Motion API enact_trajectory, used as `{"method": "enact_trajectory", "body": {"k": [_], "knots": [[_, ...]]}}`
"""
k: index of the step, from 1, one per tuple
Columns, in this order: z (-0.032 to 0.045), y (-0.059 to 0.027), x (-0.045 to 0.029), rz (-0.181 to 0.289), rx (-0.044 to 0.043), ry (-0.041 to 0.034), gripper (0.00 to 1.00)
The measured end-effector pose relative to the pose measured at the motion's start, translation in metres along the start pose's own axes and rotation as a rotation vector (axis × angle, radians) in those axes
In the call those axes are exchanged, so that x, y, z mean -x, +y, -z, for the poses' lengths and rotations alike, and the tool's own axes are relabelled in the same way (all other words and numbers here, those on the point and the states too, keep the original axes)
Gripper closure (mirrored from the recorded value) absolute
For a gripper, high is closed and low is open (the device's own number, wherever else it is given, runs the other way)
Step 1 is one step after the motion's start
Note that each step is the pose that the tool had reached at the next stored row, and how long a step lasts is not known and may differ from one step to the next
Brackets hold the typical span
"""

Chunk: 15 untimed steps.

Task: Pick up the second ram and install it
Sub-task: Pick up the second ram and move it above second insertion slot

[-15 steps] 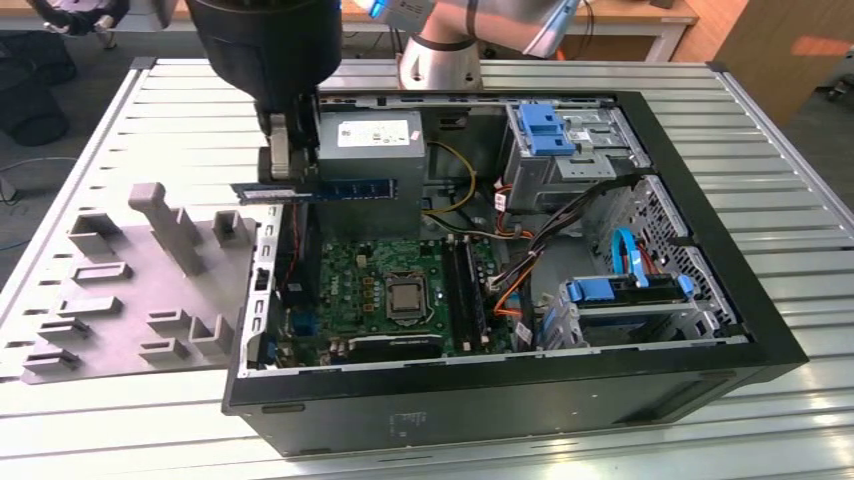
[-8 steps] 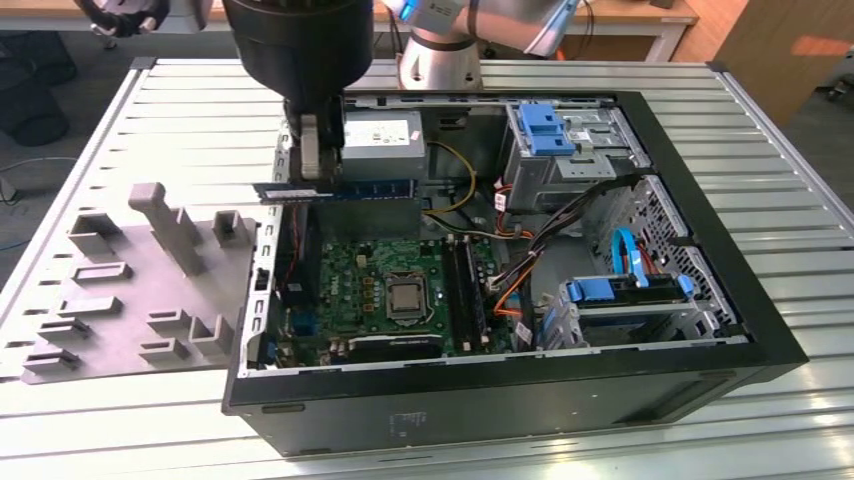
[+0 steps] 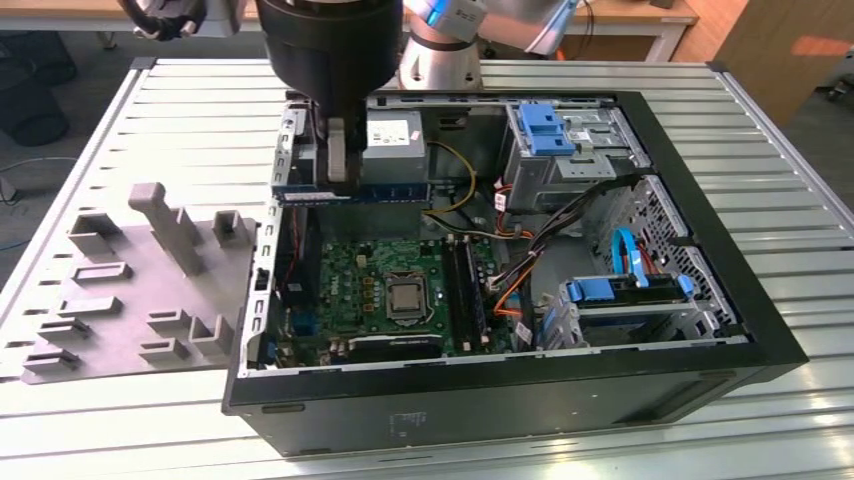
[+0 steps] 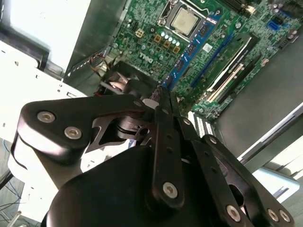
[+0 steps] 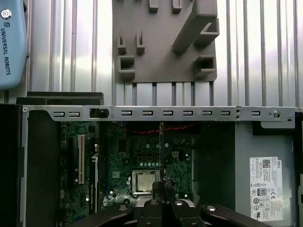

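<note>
My gripper (image 3: 343, 178) hangs over the far left part of the open computer case and is shut on the second ram (image 3: 358, 190). The ram is a long thin stick held level above the green motherboard (image 3: 380, 290). In the first wrist view the ram (image 5: 161, 146) shows edge-on as a thin line running out from the gripper (image 5: 161, 187), above the processor socket (image 5: 144, 182). In the second wrist view the gripper (image 4: 163, 97) pinches the ram (image 4: 189, 52) over the board. The long black slots (image 3: 463, 290) lie to the exterior view's right of the socket, lower than the stick.
The black case (image 3: 507, 400) lies open on a slatted metal table. Its metal rim (image 5: 156, 113) runs beside the board. A grey fixture tray (image 3: 134, 290) sits at the exterior view's left. Cables (image 3: 514, 270), blue drive brackets (image 3: 547, 130) and a power supply (image 3: 394, 140) crowd the case.
</note>
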State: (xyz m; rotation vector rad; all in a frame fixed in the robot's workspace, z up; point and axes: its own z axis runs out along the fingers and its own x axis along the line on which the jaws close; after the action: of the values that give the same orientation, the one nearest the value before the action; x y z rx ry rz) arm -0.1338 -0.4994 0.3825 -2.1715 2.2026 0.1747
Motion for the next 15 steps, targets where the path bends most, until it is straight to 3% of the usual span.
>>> {"method": "enact_trajectory", "body": {"k": [8,12,15], "knots": [[-0.0033,-0.0163,0.0014,-0.005,0.0235,0.0095,0.88],[-0.0041,-0.0168,0.0024,-0.005,0.023,0.0087,0.88],[-0.0048,-0.0168,0.0028,-0.003,0.0155,0.0043,0.88]]}}
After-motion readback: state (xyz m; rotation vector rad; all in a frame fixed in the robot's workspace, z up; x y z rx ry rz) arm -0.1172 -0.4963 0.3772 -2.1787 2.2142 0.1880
